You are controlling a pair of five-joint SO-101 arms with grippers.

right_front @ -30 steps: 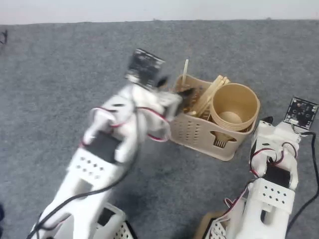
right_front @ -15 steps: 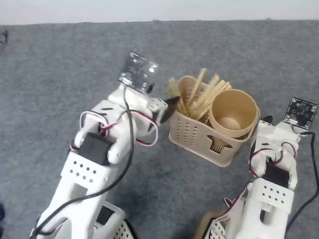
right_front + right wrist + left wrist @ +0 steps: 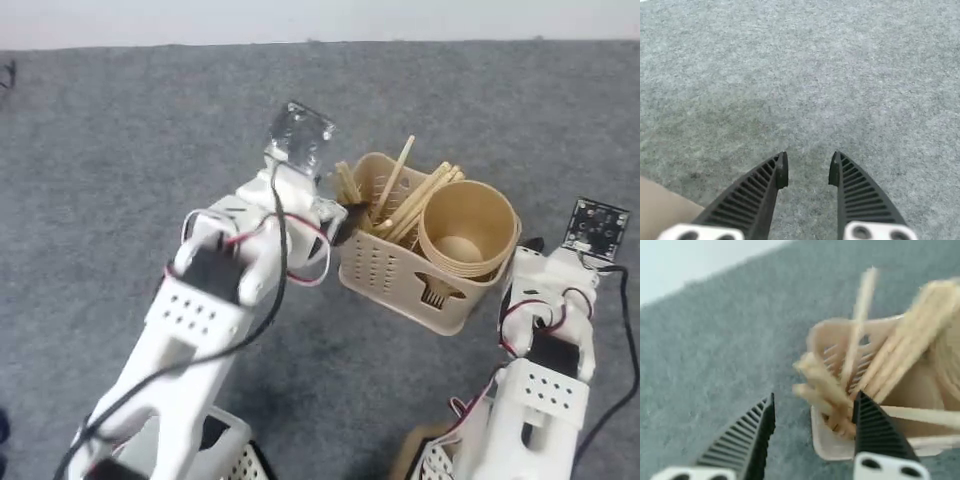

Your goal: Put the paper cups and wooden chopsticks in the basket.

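- High view: the basket (image 3: 385,272) stands on grey carpet (image 3: 120,150), at 3 o'clock of the left gripper (image 3: 343,218).
- Nested paper cups (image 3: 470,232) fill its 3 o'clock side; wooden chopsticks (image 3: 412,197) lean at its 10 o'clock side.
- Fingers of the left gripper are spread at the basket's rim, pinching nothing.
- Fingers of the right gripper (image 3: 809,164) are spread above bare carpet.

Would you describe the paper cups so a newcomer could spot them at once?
On the grey carpet, a beige slotted basket stands between the arms. The paper cups sit nested in its end nearer the right arm: round and wide-mouthed, unlike the thin chopsticks beside them.
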